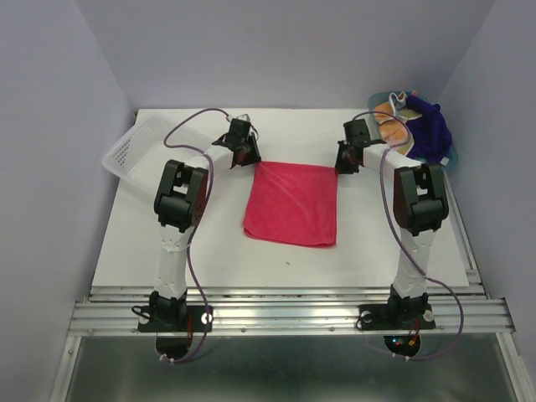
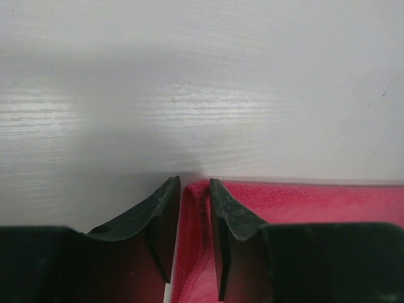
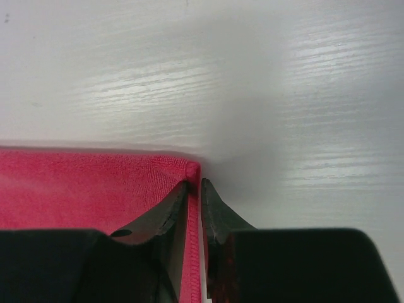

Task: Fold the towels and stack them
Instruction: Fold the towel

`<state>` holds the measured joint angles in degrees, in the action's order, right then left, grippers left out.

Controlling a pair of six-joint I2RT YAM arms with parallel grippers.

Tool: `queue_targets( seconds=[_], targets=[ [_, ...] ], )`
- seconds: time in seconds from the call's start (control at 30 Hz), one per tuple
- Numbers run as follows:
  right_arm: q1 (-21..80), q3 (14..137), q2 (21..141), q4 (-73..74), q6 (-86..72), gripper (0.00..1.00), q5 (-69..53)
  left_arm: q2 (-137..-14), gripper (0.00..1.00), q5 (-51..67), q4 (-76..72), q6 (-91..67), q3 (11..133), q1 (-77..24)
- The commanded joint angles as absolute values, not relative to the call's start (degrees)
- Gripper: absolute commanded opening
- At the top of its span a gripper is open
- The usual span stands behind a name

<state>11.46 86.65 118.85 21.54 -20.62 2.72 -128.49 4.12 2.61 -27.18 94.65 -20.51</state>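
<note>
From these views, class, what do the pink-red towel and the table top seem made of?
Pink-red towel: soft cloth, perhaps microfibre, matte; fine nap and hemmed edge show.
Table top: white board, probably laminate or painted wood; faint grain lines, mild sheen.

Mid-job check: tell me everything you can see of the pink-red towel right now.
The pink-red towel is soft, finely woven cloth, lying flat on the table as a rough rectangle, its near edge slightly bulged. The left gripper and right gripper sit at its two far corners, jaws narrowly apart; whether either pinches it is unclear.
</note>
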Motion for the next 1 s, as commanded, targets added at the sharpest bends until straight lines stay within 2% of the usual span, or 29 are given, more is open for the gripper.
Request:
queue_targets(
  seconds=[0.0, 0.13, 0.23, 0.3, 0.4, 0.77, 0.97],
  targets=[
    [10.5, 90.6, 120.1, 23.3, -18.1, 0.2, 5.1, -127.8, 0.35, 6.8, 1.0, -25.0, 95.4, -20.4],
    [10.3, 91.4, 121.4, 22.4, -16.2, 0.21, 3.3, -127.8, 0.28, 8.1, 0.3, -24.3, 94.6, -20.4],
    [10.1, 91.9, 122.5, 22.2, -15.7, 0.21, 2.0, -128.1, 0.15, 8.5, -1.2, -23.8, 94.8, -20.4],
    [9.9, 91.6, 122.9, 21.8, -15.7, 0.21, 0.5, -128.1, 0.0, 8.7, -1.5, -23.7, 94.7, -20.4],
    [10.0, 90.1, 122.3, 20.5, -15.6, 0.22, -5.3, -127.3, 0.0, 8.7, -2.4, -23.5, 94.3, -20.4],
    [10.0, 88.6, 120.4, 18.3, -15.2, 0.24, -8.8, -123.9, 0.0, 8.6, -7.4, -24.4, 89.1, -20.4],
    [10.0, 90.1, 122.0, 19.9, -14.8, 0.24, -4.4, -123.4, 0.0, 8.3, -8.3, -25.0, 88.7, -20.4]
  ],
)
